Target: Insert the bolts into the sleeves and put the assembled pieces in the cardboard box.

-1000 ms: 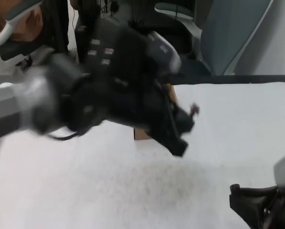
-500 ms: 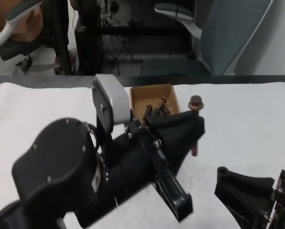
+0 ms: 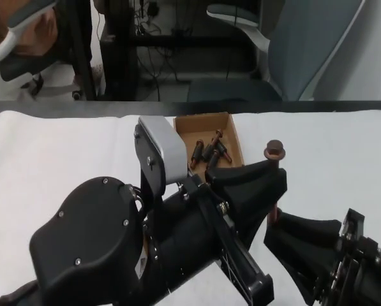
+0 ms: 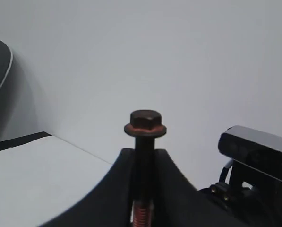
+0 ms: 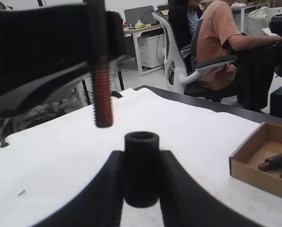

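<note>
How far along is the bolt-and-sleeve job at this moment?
Done: several assembled pieces lie in the brown cardboard box. In hand: the left end effector grips a rust-brown hex-head bolt above the black cylindrical sleeve in the right end effector. Left: insertion, then boxing.

The middle of the bolt (image 4: 145, 125) is hidden between the fingers (image 4: 171, 184) of the left gripper (image 4: 144, 158), and its head is cut off by the picture's edge. Below the bolt, the sides of the sleeve (image 5: 141, 146) are covered by the right gripper (image 5: 141, 156). Beyond the bolt, the box (image 5: 252, 176) is cut off at the edge, and the pieces (image 3: 210, 152) in it are too small to be counted.
</note>
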Controlling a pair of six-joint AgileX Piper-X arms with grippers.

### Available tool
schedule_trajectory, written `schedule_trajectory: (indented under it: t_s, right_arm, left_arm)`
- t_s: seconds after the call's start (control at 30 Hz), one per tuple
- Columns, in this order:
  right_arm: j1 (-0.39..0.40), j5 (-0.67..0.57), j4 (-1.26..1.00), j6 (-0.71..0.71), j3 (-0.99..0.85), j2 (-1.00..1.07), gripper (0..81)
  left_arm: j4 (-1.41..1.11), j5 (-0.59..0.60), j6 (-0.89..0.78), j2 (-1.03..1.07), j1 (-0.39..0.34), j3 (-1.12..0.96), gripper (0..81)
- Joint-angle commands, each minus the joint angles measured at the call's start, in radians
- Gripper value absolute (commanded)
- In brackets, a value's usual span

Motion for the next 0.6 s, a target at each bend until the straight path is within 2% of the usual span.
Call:
schedule_trajectory:
  t_s: [0.0,0.1,0.33,0.57]
  right_arm:
    - [0.005,-0.041,-0.030,0.010,-0.005,0.000,0.4]
    - [0.011,-0.086,-0.048,0.024,-0.005,0.000,0.4]
    - [0.014,-0.086,-0.049,0.024,-0.005,0.000,0.4]
    - [0.014,-0.038,-0.049,0.021,-0.005,0.000,0.4]
  left_arm:
    - [-0.019,-0.025,0.018,-0.004,-0.004,-0.003,1.8]
    - [-0.015,-0.027,0.027,-0.004,-0.004,-0.003,1.8]
    - [-0.003,-0.032,0.025,-0.004,-0.004,-0.003,1.8]
    - [0.012,0.055,-0.003,-0.004,-0.004,-0.003,1.8]
